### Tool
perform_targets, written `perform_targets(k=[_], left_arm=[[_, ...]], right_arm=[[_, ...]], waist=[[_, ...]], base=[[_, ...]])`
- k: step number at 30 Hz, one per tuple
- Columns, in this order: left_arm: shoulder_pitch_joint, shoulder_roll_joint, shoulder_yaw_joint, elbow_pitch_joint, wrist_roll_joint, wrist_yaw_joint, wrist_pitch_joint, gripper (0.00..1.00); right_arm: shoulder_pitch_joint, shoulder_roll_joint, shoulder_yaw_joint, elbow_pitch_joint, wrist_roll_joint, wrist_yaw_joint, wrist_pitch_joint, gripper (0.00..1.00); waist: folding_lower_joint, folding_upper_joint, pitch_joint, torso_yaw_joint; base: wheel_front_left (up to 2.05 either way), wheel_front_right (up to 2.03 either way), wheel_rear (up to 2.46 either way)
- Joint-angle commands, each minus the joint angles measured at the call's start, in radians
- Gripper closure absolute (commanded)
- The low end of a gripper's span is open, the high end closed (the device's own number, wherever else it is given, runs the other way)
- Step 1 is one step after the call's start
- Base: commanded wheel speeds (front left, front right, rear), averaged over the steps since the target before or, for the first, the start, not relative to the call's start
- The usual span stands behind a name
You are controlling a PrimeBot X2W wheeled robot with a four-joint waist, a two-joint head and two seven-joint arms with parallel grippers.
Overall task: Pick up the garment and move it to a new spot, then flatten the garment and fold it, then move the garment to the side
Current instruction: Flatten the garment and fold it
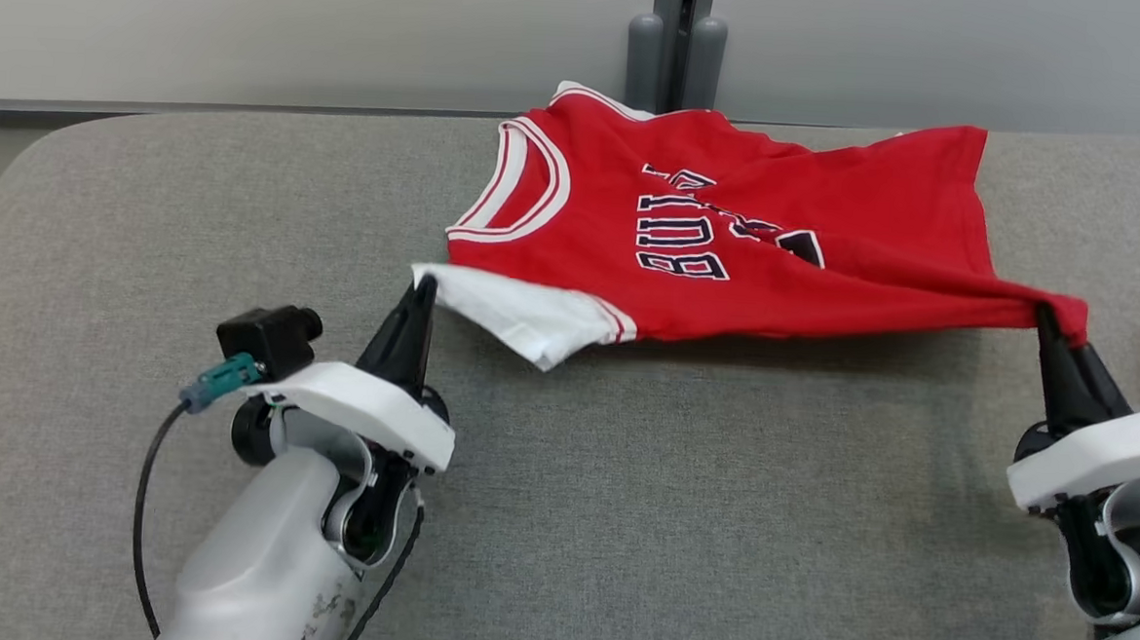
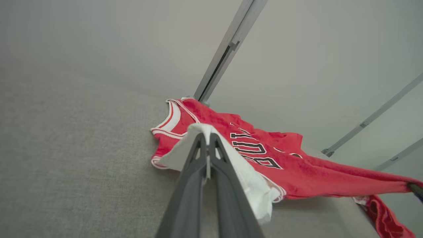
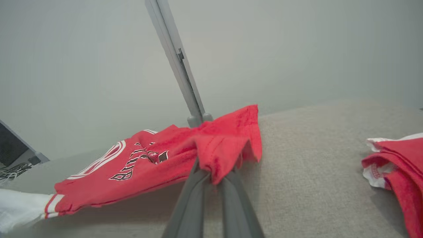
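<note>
Red basketball jersey (image 1: 730, 241) is stretching across the grey tabletop (image 1: 618, 518), the left gripper (image 1: 424, 289) clenching its white corner at the fingertips, the right gripper (image 1: 1047, 320) pinching a bunched red hem corner between its tips.

Soft, even light from above fills the scene, bright and free of glare. The jersey (image 1: 730, 241) casts a faint, diffuse shadow on the grey desk (image 1: 618, 518) beneath its lifted near edge. The head view is crisp. In the wide-angle wrist views the wall rails (image 2: 228, 49) lean steeply, and the left pincer (image 2: 207, 136) and right pincer (image 3: 211, 175) go soft near the lens.
</note>
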Motion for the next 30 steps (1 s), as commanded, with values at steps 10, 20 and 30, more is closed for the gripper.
perform_targets(k=[10, 20, 30], left_arm=[[0.014, 0.066, 0.106, -0.534, -0.153, -0.005, -0.006, 1.0], [-0.001, 0.113, 0.184, -0.908, -0.19, 0.149, 0.083, 1.0], [-0.21, 0.15, 0.22, -0.864, -0.156, 0.3, 0.203, 1.0]], right_arm=[[-0.131, -0.114, 0.06, -0.109, 0.067, 0.0, 0.054, 1.0], [-0.177, -0.138, -0.006, -0.29, 0.179, 0.0, 0.198, 1.0], [-0.365, -0.081, -0.09, -0.387, 0.165, 0.0, 0.443, 1.0]], waist=[[0.0, 0.0, -0.105, 0.032], [0.0, 0.0, -0.144, 0.04], [0.0, 0.0, 0.027, 0.03]], base=[[0.0, 0.0, 0.0], [0.0, 0.0, 0.0], [0.0, 0.0, 0.0]])
